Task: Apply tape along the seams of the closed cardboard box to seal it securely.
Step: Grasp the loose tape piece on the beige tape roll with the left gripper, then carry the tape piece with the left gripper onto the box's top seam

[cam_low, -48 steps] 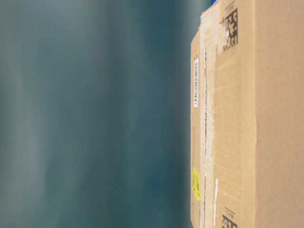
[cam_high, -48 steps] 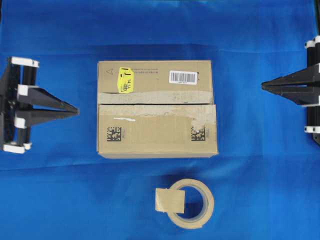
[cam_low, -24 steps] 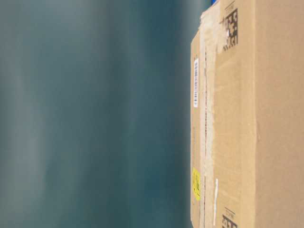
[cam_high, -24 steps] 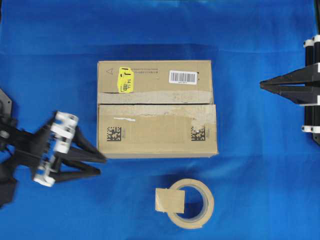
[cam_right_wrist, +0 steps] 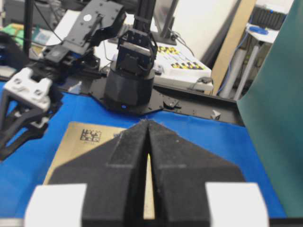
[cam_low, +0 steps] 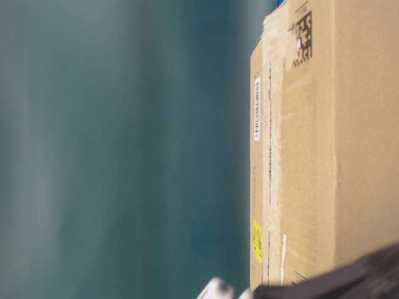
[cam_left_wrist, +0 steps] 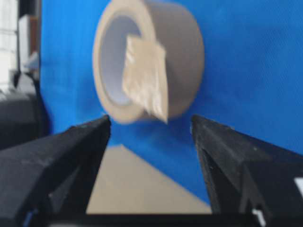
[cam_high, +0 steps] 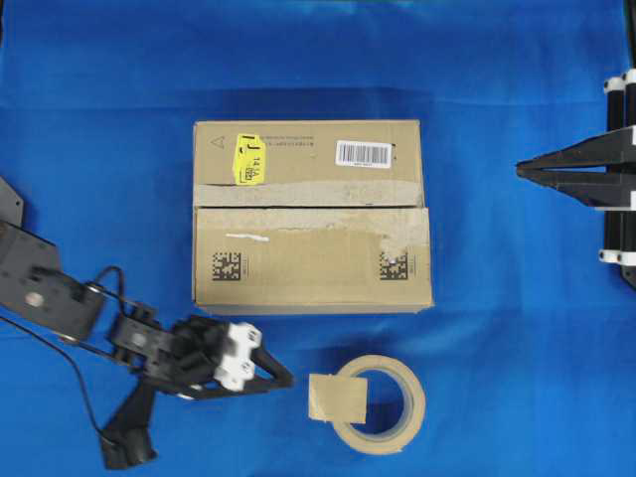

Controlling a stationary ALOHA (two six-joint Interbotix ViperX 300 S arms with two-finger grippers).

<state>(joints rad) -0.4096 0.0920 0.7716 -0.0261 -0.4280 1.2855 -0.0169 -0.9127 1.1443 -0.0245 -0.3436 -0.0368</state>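
We line our left gripper (cam_high: 286, 380), jaws spread wide and empty, on the tape (cam_high: 338, 398) to seal the cardboard box (cam_high: 312, 231), right jaws shut

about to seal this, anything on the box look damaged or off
Yes. The brown cardboard box has pale torn residue strips along the dark seam where old tape was ripped off, scuffing the surface. The lower flap juts slightly past the upper one at the right edge. The small tan tape piece is not yet applied.
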